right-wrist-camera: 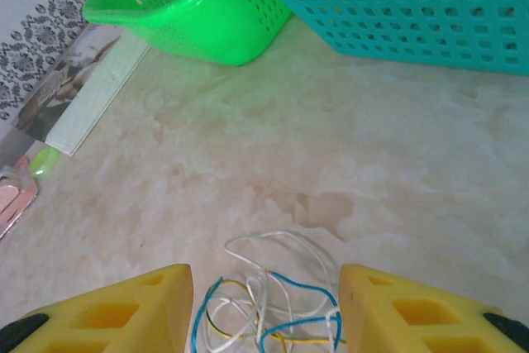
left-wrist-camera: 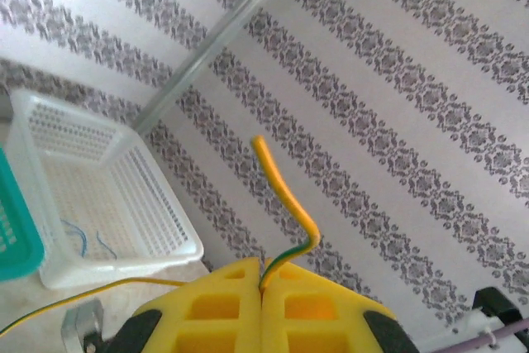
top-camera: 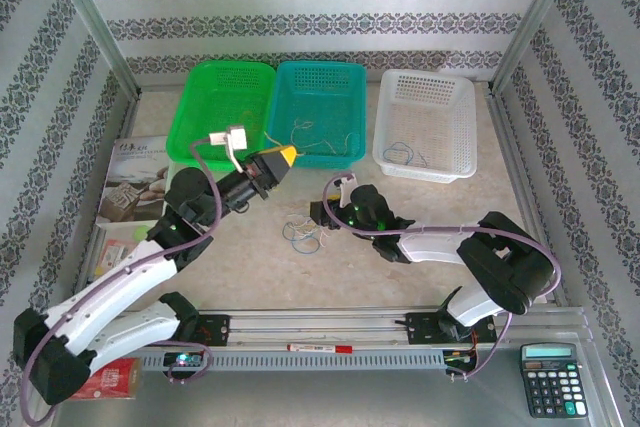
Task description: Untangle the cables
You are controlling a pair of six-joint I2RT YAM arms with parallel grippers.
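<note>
Top view: left hand (top-camera: 282, 159) is up at the near edge of the teal basket (top-camera: 340, 87). Green basket (top-camera: 225, 97) is off to its left, white basket (top-camera: 430, 97) well off to its right. A few thin wires (top-camera: 300, 132) lie in the teal one just ahead of the hand, and a blue wire (top-camera: 402, 153) lies in the white one. Right hand (top-camera: 322, 214) sits low over the tabletop (top-camera: 250, 277), with the cable tangle (top-camera: 301, 232) just off its tips. Left wrist: fingers pressed fully together, pinching a yellow cable (left-wrist-camera: 287, 204). The short end stands up past the tips and the long run trails down to the hand's left; can't tell whether it's free of the tangle. Right wrist: fingers partly open, holding nothing. The white, blue and yellowish loops lie on the tabletop right between them, unclamped. My read: one strand is out and up for drop-off, and the right hand is staged on the remainder. Next, the left hand needs to get over a basket and let go; which basket, can't tell. The right hand needs to come down on a single strand, not the bundle. The loops overlap, so closing in the middle would likely drag the lot.
</note>
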